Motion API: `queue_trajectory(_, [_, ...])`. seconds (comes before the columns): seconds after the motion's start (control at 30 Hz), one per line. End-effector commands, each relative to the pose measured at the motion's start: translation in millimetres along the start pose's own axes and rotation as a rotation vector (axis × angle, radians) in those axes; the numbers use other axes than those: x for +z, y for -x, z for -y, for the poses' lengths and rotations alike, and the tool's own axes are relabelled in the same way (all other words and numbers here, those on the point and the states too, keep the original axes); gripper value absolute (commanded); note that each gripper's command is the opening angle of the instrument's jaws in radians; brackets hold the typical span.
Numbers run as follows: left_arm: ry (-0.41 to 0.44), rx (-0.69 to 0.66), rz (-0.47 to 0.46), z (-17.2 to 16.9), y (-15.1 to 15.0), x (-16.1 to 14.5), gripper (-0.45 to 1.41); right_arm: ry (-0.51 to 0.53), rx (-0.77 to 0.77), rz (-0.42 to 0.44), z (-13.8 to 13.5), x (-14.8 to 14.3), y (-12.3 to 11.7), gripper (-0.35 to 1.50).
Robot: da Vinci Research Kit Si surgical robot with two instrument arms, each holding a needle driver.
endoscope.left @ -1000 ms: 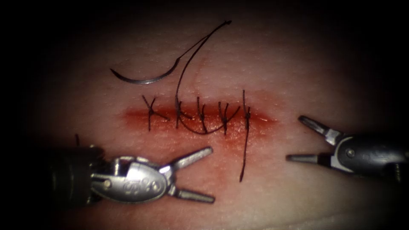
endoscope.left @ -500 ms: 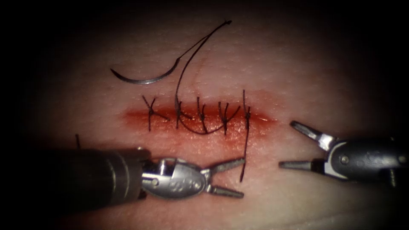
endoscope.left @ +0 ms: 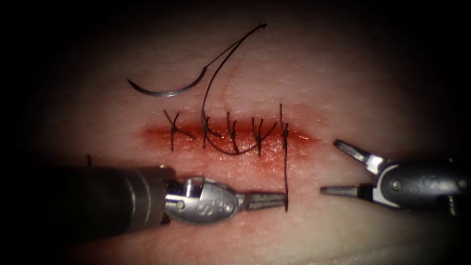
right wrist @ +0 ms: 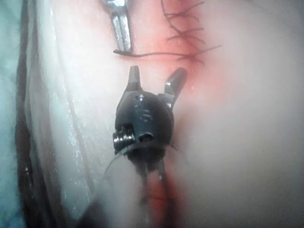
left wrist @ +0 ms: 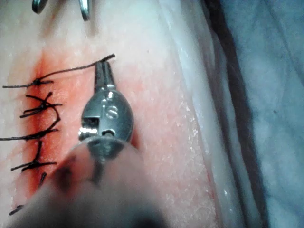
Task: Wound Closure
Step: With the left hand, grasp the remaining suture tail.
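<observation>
The cut [endoscope.left: 230,135] runs across the tissue [endoscope.left: 343,88], closed by several dark stitches. My left tool [endoscope.left: 282,198] lies below the cut, jaws shut, the tips against the lower end of the long thread tail [endoscope.left: 285,162] that hangs from the rightmost knot. The left wrist view shows the thread [left wrist: 71,71] lying across the shut tips. My right tool [endoscope.left: 331,167] stands open at the cut's right end and holds nothing; its spread jaws [right wrist: 156,73] sit just short of the thread [right wrist: 156,54]. The curved needle [endoscope.left: 167,91] lies free on the tissue above the cut, not in the tissue.
Thread from the needle's tail loops up to a far point [endoscope.left: 262,25] and comes back down to the stitches. Red fluid [endoscope.left: 255,164] stains the tissue around and below the cut. A short thread end [endoscope.left: 89,161] lies at the lower left.
My left tool moved right along the tissue and its jaws closed, the tips against the thread tail, which now hangs straight. The right tool shifted slightly left, still open.
</observation>
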Motion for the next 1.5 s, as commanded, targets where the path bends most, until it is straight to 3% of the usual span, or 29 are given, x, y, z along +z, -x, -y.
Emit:
queue_trajectory(0.03, [0.004,-0.003,-0.005,0.2,0.2,0.5,-0.45,-0.012,-0.012,-0.013,0.4,0.9,0.5,1.43])
queue_trajectory(0.13, [0.009,-0.006,-0.005,0.3,-0.5,0.1,-0.45,-0.023,-0.016,-0.023,0.2,0.8,1.0,1.43])
queue_trajectory(0.17, [0.01,0.015,-0.005,-0.2,-0.7,0.0,0.05,-0.024,-0.017,-0.025,0.2,0.7,1.1,1.43])
queue_trajectory(0.27, [0.008,0.036,-0.007,-0.5,-0.7,-0.1,0.15,-0.024,-0.017,-0.025,0.2,0.7,1.1,1.43])
queue_trajectory(0.5, [0.034,0.052,0.001,-2.1,-1.4,0.1,0.72,-0.023,-0.018,-0.025,0.3,0.8,1.2,1.43])
queue_trajectory(0.53, [0.037,0.058,0.001,-2.1,-1.5,0.2,0.74,-0.023,-0.018,-0.025,0.3,0.8,1.2,1.43])
queue_trajectory(0.77, [0.042,0.111,0.005,-1.3,-0.9,2.1,0.67,-0.022,-0.02,-0.028,0.7,0.7,1.3,1.43])
queue_trajectory(1.1, [0.066,0.129,0.001,0.2,1.5,3.1,0.29,-0.023,-0.02,-0.029,0.7,0.7,1.3,1.43])
queue_trajectory(1.17, [0.068,0.13,-0.002,0.4,1.9,3.1,0.14,-0.023,-0.02,-0.029,0.7,0.7,1.3,1.42])
queue_trajectory(1.23, [0.071,0.131,-0.005,0.4,1.8,2.9,-0.33,-0.025,-0.02,-0.031,0.7,0.7,1.4,1.42])
queue_trajectory(1.27, [0.072,0.131,-0.006,0.4,1.7,2.8,-0.45,-0.025,-0.02,-0.03,0.7,0.7,1.4,1.42])
queue_trajectory(1.5, [0.077,0.128,-0.012,0.6,0.4,1.9,-0.45,-0.024,-0.02,-0.03,0.6,0.9,1.4,1.4])
